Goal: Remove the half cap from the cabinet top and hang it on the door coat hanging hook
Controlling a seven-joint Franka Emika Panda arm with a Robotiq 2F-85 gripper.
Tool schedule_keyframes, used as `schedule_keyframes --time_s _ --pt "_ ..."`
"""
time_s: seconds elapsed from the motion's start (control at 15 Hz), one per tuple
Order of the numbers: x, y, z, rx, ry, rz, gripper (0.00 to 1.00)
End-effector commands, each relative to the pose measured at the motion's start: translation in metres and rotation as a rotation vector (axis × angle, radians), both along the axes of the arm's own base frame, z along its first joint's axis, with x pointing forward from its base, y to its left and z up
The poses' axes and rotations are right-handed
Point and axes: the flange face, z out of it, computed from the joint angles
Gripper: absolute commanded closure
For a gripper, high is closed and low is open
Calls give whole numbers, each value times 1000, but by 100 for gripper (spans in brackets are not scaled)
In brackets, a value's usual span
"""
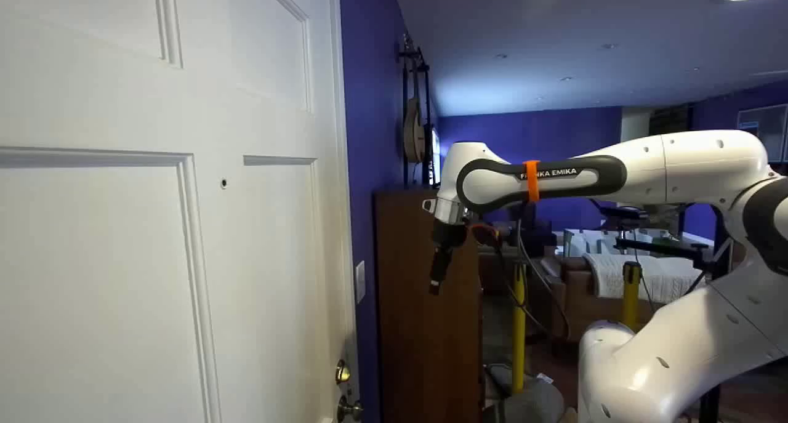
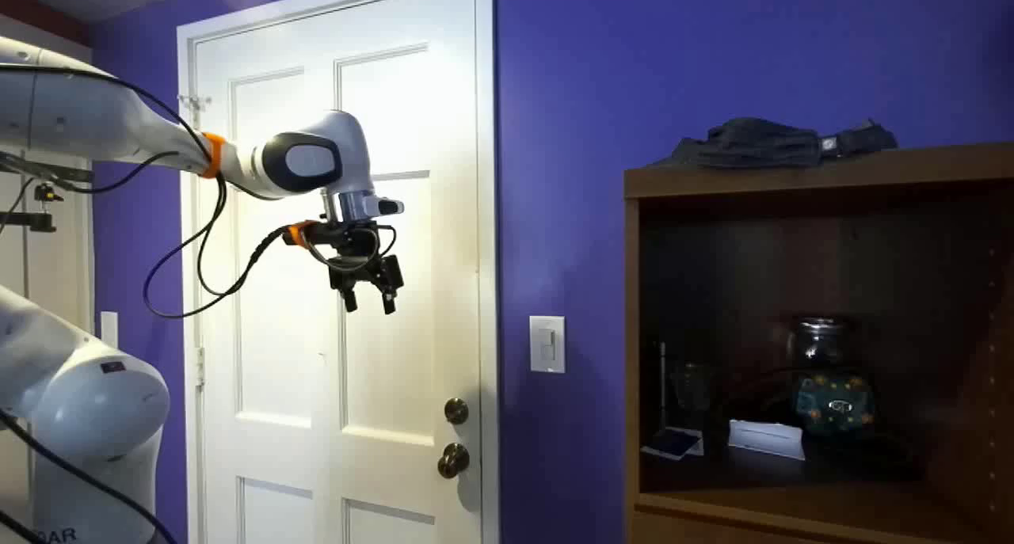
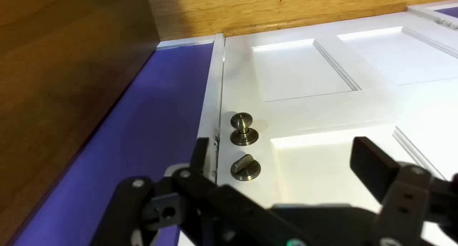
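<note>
Fingers (image 3: 374,164): they stand wide apart and point downward, in the air, before the white door (image 2: 285,354).
Arm (image 1: 695,164): white, with an orange band (image 1: 532,180) around it.
Knob (image 3: 243,129): brass; in the wrist view one sees it between the fingers, next to a brass latch (image 3: 245,169).
Hook (image 1: 223,183): a pale stub high up at the hinge edge of the door; its form is too small to tell.
Switch (image 2: 547,344): white, on the purple wall (image 2: 562,211), between the door and the wooden cabinet (image 1: 425,343).
Cap (image 2: 752,144): dark and limp; it is lying on top of the cabinet, near the front edge, well apart from the fingers.
Jar (image 2: 820,344): inside the cabinet, above a flowered thing (image 2: 836,401).
</note>
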Motion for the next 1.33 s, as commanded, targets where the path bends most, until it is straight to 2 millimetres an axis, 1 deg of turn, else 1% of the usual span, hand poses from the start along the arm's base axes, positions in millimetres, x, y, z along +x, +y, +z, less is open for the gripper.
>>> schedule_keyframes --time_s 0.0,0.47,0.53,0.6,0.73,1.0,1.13,1.27 --pt "0 0 0 0 1 0 0" --pt "0 0 1 0 0 0 0" --pt "6 -8 2 6 -2 -48 0" --pt "9 -21 6 7 -9 -117 0" --pt "11 -47 20 30 -25 -238 0" --pt "8 -106 64 58 -118 -441 0" --pt "5 -131 85 61 -171 -539 0" --pt "2 -153 106 74 -239 -612 0"
